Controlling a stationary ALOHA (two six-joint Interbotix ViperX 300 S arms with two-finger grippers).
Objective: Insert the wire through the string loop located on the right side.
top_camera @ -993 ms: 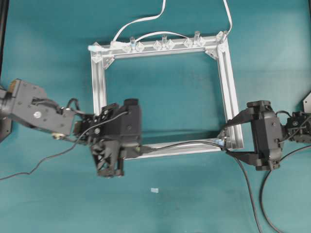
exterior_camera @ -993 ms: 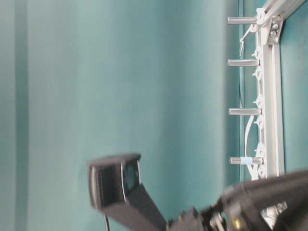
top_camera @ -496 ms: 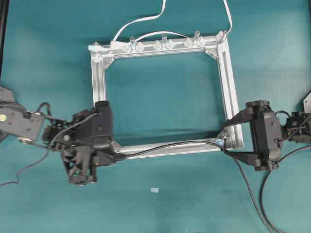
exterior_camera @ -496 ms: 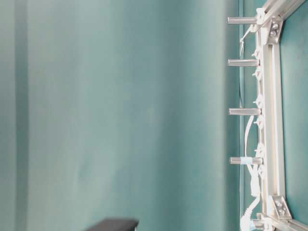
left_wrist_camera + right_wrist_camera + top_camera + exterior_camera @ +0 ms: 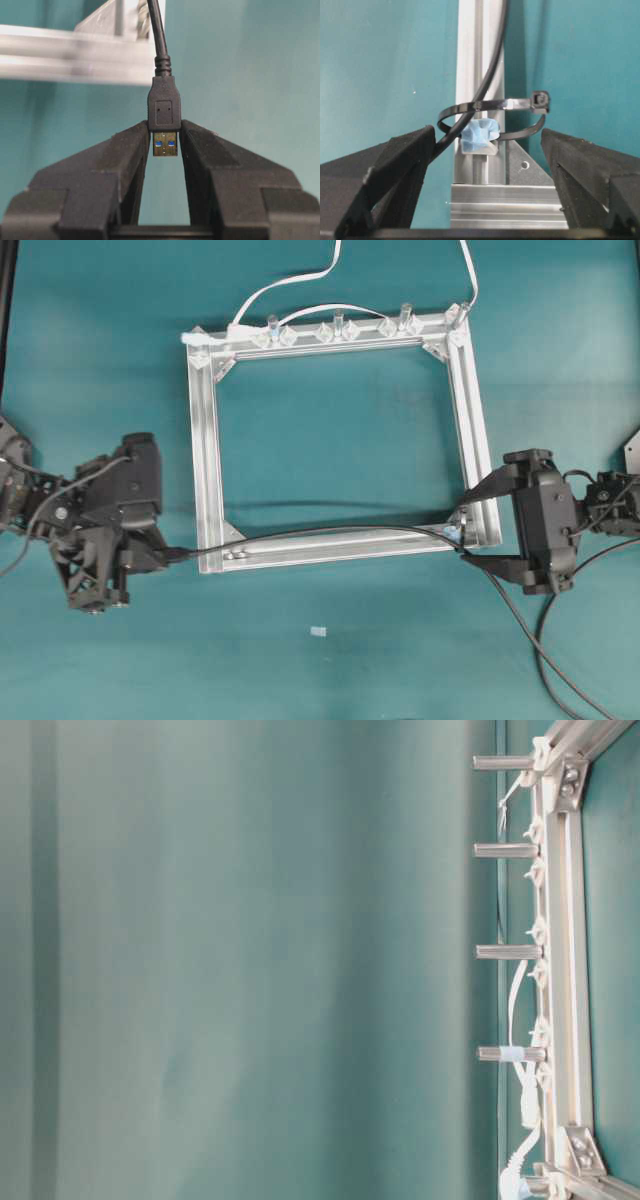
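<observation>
Both grippers serve us: our left gripper (image 5: pixel 165 142) pinches the wire (image 5: pixel 330 532) by its plug, drawing it through the string loop (image 5: pixel 492 120); our right gripper (image 5: pixel 485 150) stands spread around it.

A white cable (image 5: pixel 300 280) runs through clear clips (image 5: pixel 337 332) along the silver frame's (image 5: pixel 205 450) far rail on teal cloth (image 5: pixel 330 660)

count: 1 silver frame (image 5: pixel 338 445), 4 rails. 5 upright posts (image 5: pixel 507 850) on its 12 o'clock rail. 1 white cable (image 5: pixel 296 282). 1 wire (image 5: pixel 330 533) with 1 plug (image 5: pixel 164 107). 1 string loop (image 5: pixel 492 120). 2 grippers: left gripper (image 5: pixel 118 558) at 9 o'clock, right gripper (image 5: pixel 480 521) at 3 o'clock.
</observation>
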